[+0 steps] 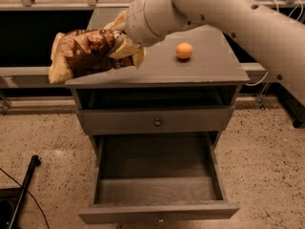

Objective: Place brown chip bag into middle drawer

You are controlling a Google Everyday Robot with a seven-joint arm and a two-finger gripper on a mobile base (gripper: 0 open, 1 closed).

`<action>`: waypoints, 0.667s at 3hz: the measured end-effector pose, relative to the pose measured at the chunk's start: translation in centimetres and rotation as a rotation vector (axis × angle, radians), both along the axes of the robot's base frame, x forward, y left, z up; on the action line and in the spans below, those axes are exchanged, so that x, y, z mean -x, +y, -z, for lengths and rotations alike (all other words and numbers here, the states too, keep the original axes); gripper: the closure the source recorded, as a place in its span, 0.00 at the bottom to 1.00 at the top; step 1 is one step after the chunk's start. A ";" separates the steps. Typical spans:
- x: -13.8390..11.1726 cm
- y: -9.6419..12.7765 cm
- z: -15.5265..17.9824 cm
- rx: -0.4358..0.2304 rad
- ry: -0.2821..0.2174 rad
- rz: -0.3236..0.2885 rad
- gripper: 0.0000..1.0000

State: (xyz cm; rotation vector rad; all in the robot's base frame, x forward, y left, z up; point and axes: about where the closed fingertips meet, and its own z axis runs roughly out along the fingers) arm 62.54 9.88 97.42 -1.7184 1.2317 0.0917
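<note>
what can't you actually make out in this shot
Camera view:
- Gripper: at the right end of the bag, above the left side of the cabinet top; the arm covers it.
- Bag lettering: too crumpled to read.
- Top slot: inside too dark.
- Middle drawer: front seen steeply from above, handle unclear.

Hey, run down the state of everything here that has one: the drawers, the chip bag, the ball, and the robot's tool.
middle drawer: pulled open, nothing seen in its tray.
upper drawer: shut.
brown chip bag: at the tool, overhanging the cabinet top on the left, not yet in a drawer.
orange ball: resting on the cabinet top, apart from the bag.
tool: at the bag's right end, mostly hidden.
</note>
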 end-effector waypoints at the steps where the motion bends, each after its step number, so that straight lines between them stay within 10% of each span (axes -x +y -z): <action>1: 3.9 -1.8 0.8 0.044 0.091 0.010 1.00; 2: 7.3 -5.2 7.3 0.097 0.282 0.069 1.00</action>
